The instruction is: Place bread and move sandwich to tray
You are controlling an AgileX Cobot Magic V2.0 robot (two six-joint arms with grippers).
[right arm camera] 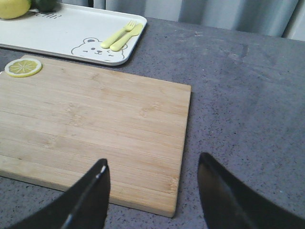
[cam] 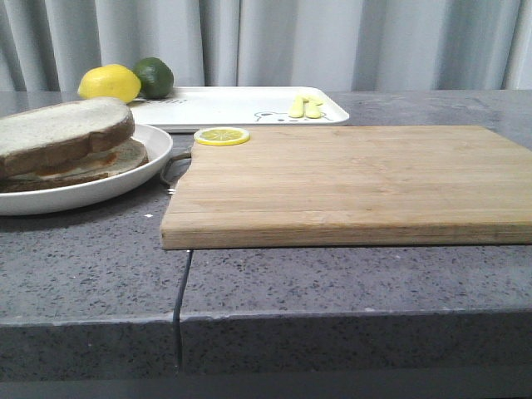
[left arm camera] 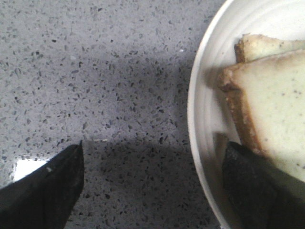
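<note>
Spread wide, the left gripper (left arm camera: 152, 183) is held low over the plate (cam: 125, 179) edge, one finger beside the sandwich (cam: 71, 141) at the left. The right gripper (right arm camera: 152, 191) is opened above the wooden board (cam: 349, 183). The tray (cam: 241, 106) is seen far behind.

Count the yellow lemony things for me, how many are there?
2: a whole lemon at the tray's far left, and a lemon slice on the wooden board's corner.
</note>
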